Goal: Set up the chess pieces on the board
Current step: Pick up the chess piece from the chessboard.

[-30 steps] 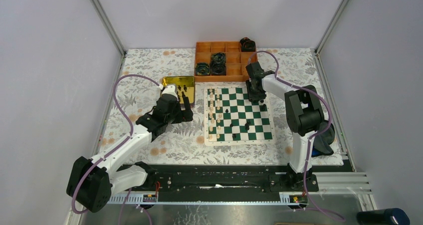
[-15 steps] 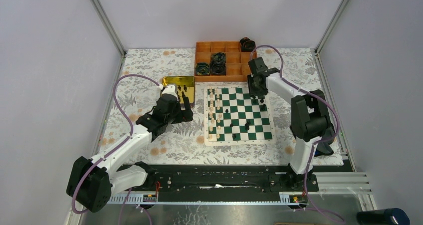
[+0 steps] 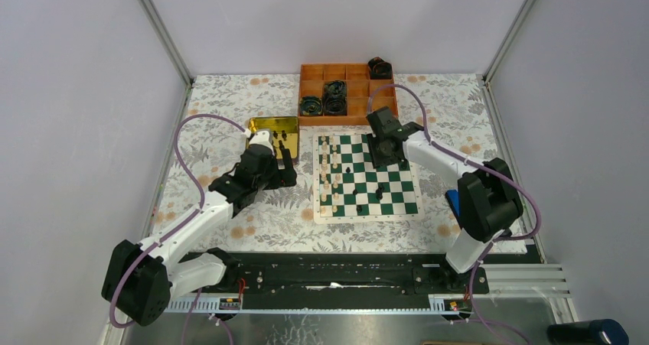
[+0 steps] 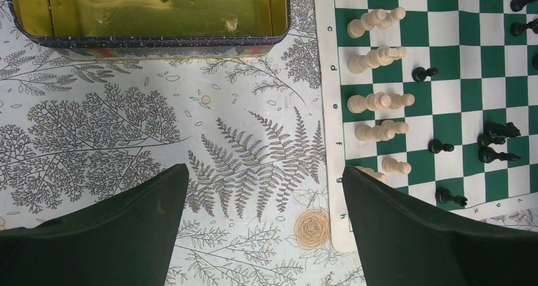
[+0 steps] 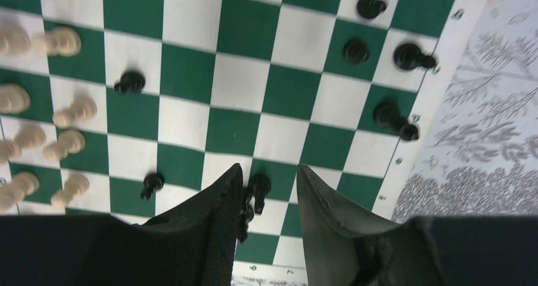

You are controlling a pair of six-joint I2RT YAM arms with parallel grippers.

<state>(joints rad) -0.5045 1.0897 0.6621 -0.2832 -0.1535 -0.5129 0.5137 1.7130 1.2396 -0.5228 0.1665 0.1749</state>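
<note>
1. Two white-and-black robot arms are sharing the floral-clothed table (image 3: 229, 100). The right arm (image 3: 436, 157) is reaching over the board, and the left arm (image 3: 195, 219) is hanging beside it.
2. The flat green-and-white chessboard mat (image 3: 367, 219) is lying mid-table. An orange compartment tray (image 3: 314, 73) is sitting at its 12 o'clock and a shiny yellow tin (image 3: 266, 123) at its 10 o'clock.
3. The left gripper (image 4: 265, 172) is hovering off the mat at its 9 o'clock, fingers spread wide and holding nothing.
4. The right gripper (image 5: 268, 169) is hovering over the mat's 12-to-1 o'clock part, its fingers parted by a narrow gap and not pressing on anything.
5. Cream-white chessmen (image 4: 374, 99) are crowding the mat's 9 o'clock edge, while black chessmen (image 5: 130, 82) are standing scattered across the other squares.
6. One small black piece (image 5: 259, 191) is sitting inside the right gripper's gap, toward 6 o'clock of the fingertips and hugging the 9 o'clock finger.
   - In the wrist view its long axis is running 12 to 6, head toward 6, in line with the fingers.
   - I cannot tell whether it is standing or lifted.
   - The right arm is plainly the nearer one, and closing would likely be pinching the piece across its narrow width.
</note>
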